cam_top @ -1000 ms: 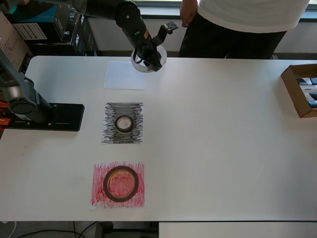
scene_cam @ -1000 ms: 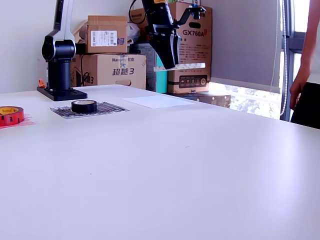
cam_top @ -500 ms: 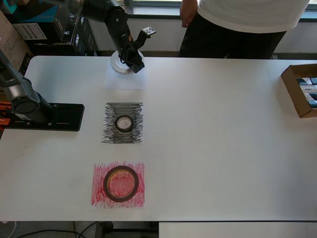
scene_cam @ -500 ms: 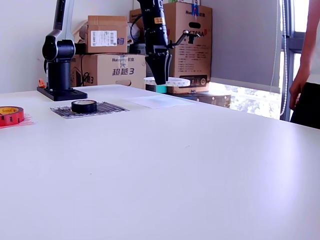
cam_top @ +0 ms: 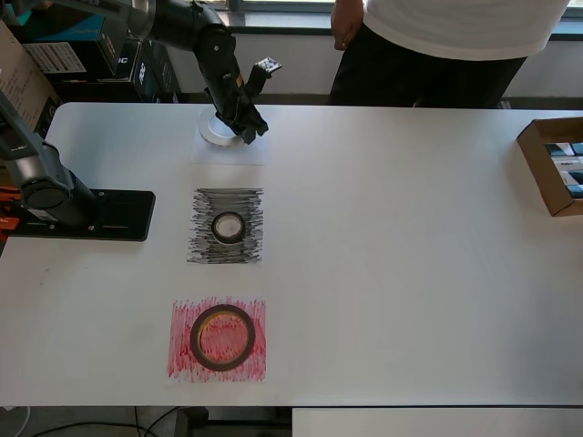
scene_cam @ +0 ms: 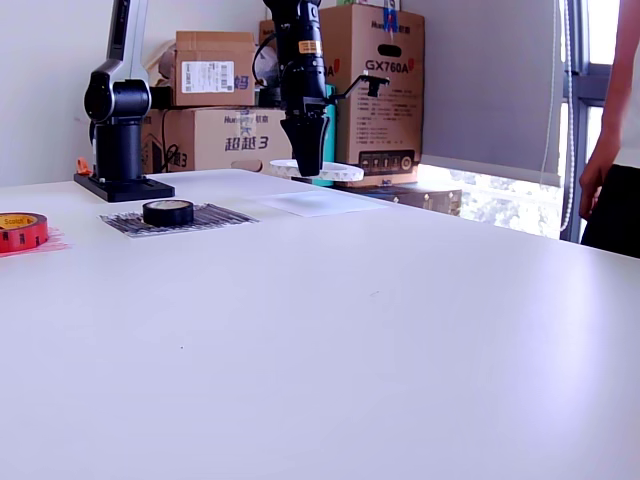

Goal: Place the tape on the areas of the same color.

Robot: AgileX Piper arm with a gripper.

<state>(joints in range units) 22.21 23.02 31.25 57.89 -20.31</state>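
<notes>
Directly beneath the gripper [scene_cam: 307, 168], whose jaws grasp the wide white tape ring [scene_cam: 322, 172], lies the plain white paper sheet [scene_cam: 318, 204].

White ring [cam_top: 217, 127] held above white sheet [cam_top: 230, 146]; black roll [cam_top: 229, 227] and red roll [cam_top: 222, 337] lie on matching sheets.

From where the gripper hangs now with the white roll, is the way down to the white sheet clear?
Probably yes. The gripper holds the white roll just above the white sheet, and nothing lies on that sheet; the black roll sits apart on its own sheet.
</notes>
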